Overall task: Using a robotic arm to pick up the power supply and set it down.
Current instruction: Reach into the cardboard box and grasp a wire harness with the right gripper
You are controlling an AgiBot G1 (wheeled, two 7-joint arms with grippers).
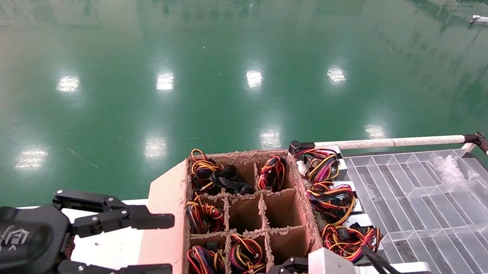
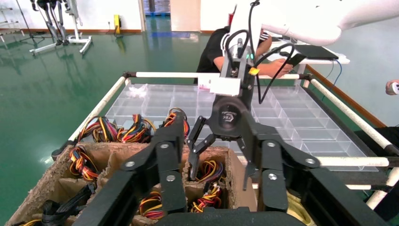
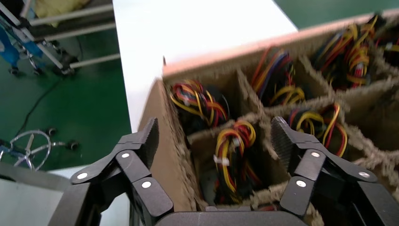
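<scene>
Several power supplies stand in the cells of a brown cardboard divider box, mostly showing only their red, yellow and black wire bundles. My right gripper hangs open over the box's near right corner. One finger is outside the cardboard wall, the other over the divider. A power supply's wire bundle lies in the cell between them, untouched. The left wrist view shows this right gripper from the front. My left gripper is open and empty, left of the box.
Three more power supplies lie in a row along the left edge of a clear compartment tray framed by white rails. A white tabletop lies beside the box. A seated person is behind the tray.
</scene>
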